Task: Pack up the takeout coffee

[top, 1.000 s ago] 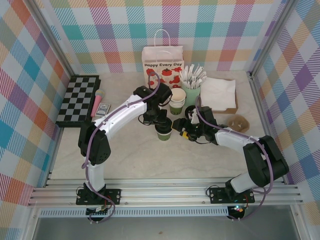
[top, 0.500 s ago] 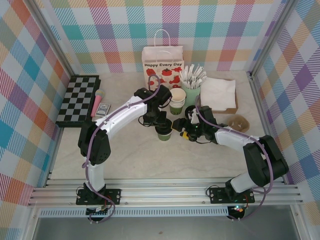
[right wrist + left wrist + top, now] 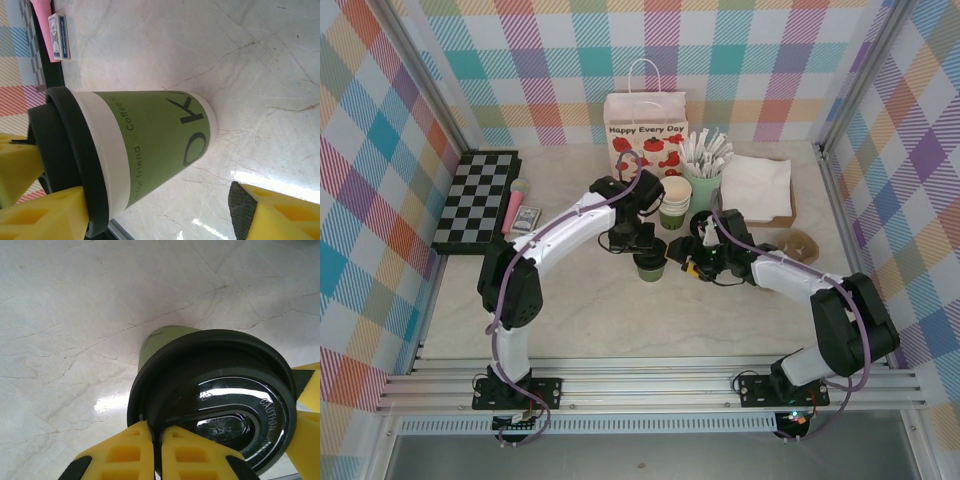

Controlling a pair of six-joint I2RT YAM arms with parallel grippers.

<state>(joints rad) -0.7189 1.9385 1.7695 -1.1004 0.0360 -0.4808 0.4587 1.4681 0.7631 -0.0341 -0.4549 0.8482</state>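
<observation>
The takeout coffee [image 3: 650,264], a short dark-green cup with a black lid [image 3: 220,395], stands on the marble table in the middle. My left gripper [image 3: 641,243] reaches down from the back-left and is shut, on top of the lid; its yellow fingertips [image 3: 135,450] press on the black lid in the left wrist view. My right gripper [image 3: 687,262] lies low on the cup's right, open, with its jaws to either side of the cup [image 3: 155,135]. One finger sits by the lid, and the other padded finger [image 3: 280,215] stands clear of the cup's base.
A white paper bag [image 3: 645,130] stands at the back. Stacked cups [image 3: 675,200], a mint cup of white sticks [image 3: 703,178] and a napkin tray [image 3: 760,190] crowd behind the grippers. A chessboard [image 3: 480,200] and a card box [image 3: 525,219] lie left, a brown holder [image 3: 801,245] right.
My right gripper's jaws have narrowed a little around the cup. The left gripper and the cup have shifted only slightly.
</observation>
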